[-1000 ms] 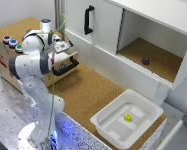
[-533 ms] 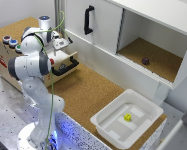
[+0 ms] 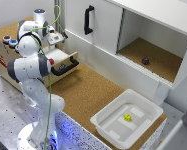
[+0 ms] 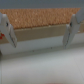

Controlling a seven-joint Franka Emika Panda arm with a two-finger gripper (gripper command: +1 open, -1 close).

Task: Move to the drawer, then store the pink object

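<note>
Hovering over open drawer (image 3: pixel 63 60), tool (image 3: pixel 54 37) sat above its light-wood tray; black bar handle (image 3: pixel 66 66) faced cork surface (image 3: pixel 88 90). Wrist view blurred: fingers (image 4: pixel 7 29) spread apart, nothing between them, pale drawer floor below. Pink object not identifiable; small red patch at drawer's edge (image 3: pixel 51 61) maybe it, could not tell. Judged step: rising away from drawer. Advice: centre tool between drawer walls, stay clear of buttons (image 3: pixel 9 41) on box top, confirm object location before descending.

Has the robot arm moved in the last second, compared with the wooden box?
Yes. In the exterior view the arm stands over the open drawer of the wooden box higher than before.
</note>
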